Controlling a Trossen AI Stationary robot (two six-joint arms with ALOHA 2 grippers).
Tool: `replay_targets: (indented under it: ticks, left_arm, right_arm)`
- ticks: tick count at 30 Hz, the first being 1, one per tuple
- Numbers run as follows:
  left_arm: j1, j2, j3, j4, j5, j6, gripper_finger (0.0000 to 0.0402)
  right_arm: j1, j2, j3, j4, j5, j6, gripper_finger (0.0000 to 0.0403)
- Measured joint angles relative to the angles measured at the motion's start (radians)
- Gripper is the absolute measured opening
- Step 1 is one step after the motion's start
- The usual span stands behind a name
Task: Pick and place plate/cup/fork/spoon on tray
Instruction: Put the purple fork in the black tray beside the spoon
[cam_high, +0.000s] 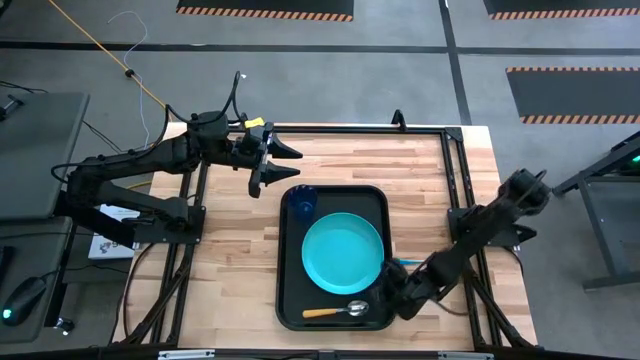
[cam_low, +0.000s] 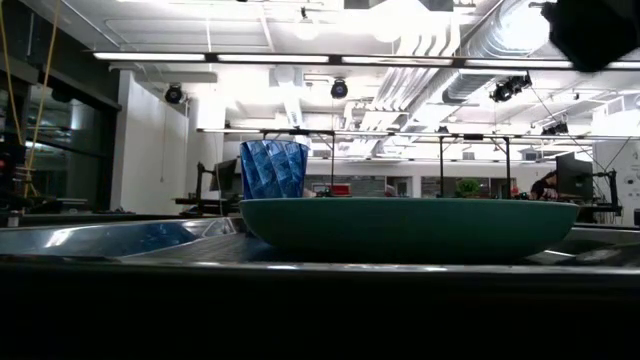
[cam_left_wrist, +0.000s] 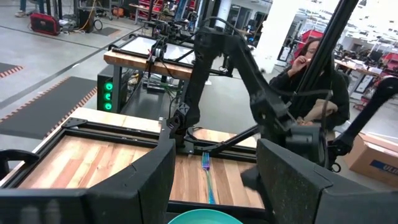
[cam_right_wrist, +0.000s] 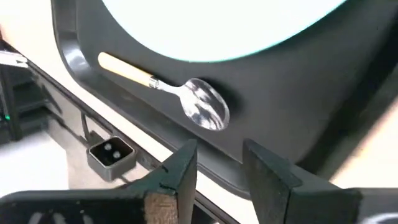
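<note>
The black tray lies mid-table. On it rest the teal plate, the dark-blue cup upright at its far left corner, and the spoon flat along its near edge. The cup and plate also show in the low view. The light-blue fork lies on the wood just right of the tray, partly under my right arm; it also shows in the left wrist view. My right gripper is open and empty over the tray's near right corner, close to the spoon. My left gripper is open and empty beyond the tray's far left corner.
A black frame runs along the table's far and right sides. Bare wood lies left of the tray. A person sits in the room beyond the table's right side.
</note>
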Motion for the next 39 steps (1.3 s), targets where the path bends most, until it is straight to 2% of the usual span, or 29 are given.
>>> replay_targets:
  ticks: [10, 17, 22, 27, 32, 39]
  left_arm:
    - [0.001, 0.0, 0.0, 0.0, 0.0, 0.015, 0.0215]
    - [0.0, 0.0, 0.0, 0.0, 0.0, 0.033, 0.0215]
    - [0.0, 0.0, 0.0, 0.0, 0.0, 0.029, 0.0215]
    - [0.0, 0.0, 0.0, 0.0, -0.002, -0.003, 0.0215]
    - [0.0, 0.0, 0.0, 0.0, -0.002, -0.003, 0.0215]
    - [0.0, 0.0, 0.0, -0.001, -0.002, -0.045, 0.0215]
  right_arm:
    - [0.005, -0.281, 0.0, -0.349, -0.028, -0.184, 0.0119]
    - [0.005, -0.415, 0.0, -0.551, -0.054, -0.377, 0.0119]
    - [0.005, -0.431, 0.0, -0.69, -0.061, -0.584, 0.0119]
    - [0.004, -0.422, -0.02, -0.759, -0.078, -0.812, 0.0119]
    - [-0.001, -0.421, -0.111, -0.774, -0.205, -0.841, 0.0119]
    - [-0.002, -0.421, -0.259, -0.709, -0.202, -0.868, 0.0119]
